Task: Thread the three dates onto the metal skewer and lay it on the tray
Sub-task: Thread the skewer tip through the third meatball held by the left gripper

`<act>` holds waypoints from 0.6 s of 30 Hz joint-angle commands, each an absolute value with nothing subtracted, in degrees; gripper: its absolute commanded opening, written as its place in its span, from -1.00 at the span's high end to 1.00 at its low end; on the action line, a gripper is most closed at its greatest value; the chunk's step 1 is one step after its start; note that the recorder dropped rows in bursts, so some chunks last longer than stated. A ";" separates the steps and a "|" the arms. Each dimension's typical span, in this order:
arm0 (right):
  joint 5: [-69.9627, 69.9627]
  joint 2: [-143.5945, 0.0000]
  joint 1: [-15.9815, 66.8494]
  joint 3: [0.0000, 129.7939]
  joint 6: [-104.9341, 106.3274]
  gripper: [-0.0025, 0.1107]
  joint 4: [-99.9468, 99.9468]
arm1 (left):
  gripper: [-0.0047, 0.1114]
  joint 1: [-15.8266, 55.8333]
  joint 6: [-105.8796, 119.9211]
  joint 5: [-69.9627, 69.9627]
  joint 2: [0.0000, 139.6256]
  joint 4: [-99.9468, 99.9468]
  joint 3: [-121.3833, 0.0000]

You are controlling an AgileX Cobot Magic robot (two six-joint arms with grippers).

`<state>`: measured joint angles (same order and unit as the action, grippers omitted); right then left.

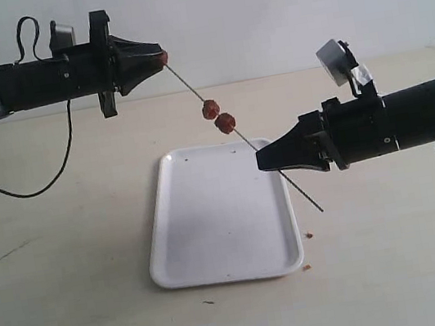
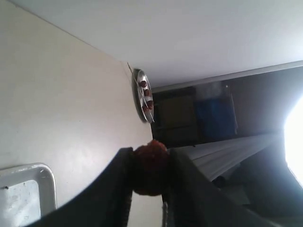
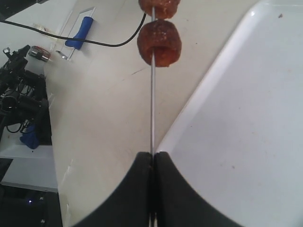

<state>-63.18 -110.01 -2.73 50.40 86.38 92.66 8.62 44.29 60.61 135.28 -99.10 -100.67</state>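
My left gripper (image 1: 161, 58) (image 2: 150, 152) is partly open around one dark red date (image 1: 163, 56) (image 2: 150, 166), held high above the table. The thin metal skewer (image 1: 186, 86) (image 3: 152, 104) slants down from that date to my right gripper (image 1: 260, 161) (image 3: 153, 156), which is shut on the rod. The skewer's upper end meets the held date. Two more dates (image 1: 211, 109) (image 1: 227, 122) (image 3: 159, 42) sit threaded on the rod between the grippers. The rod's lower end sticks out past the right gripper. Below lies the white tray (image 1: 209, 214) (image 3: 246, 118) (image 2: 28, 189), with nothing on it.
Small reddish crumbs (image 1: 308, 235) lie on the table by the tray's near right corner. A black cable (image 1: 39, 187) trails from the left arm. In the left wrist view a round metal plate (image 2: 138, 101) with several dates stands farther off. A blue-handled tool (image 3: 79, 35) lies beyond.
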 commanded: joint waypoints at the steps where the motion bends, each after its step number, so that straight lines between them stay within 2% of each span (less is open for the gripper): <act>1: -62.76 -110.02 -2.62 50.06 87.39 0.96 92.88 | 0.44 9.28 43.18 59.72 134.54 -99.95 -100.60; 18: -60.49 -110.02 -2.62 50.06 87.07 0.96 93.03 | 0.44 10.60 43.04 59.24 134.54 -99.95 -100.60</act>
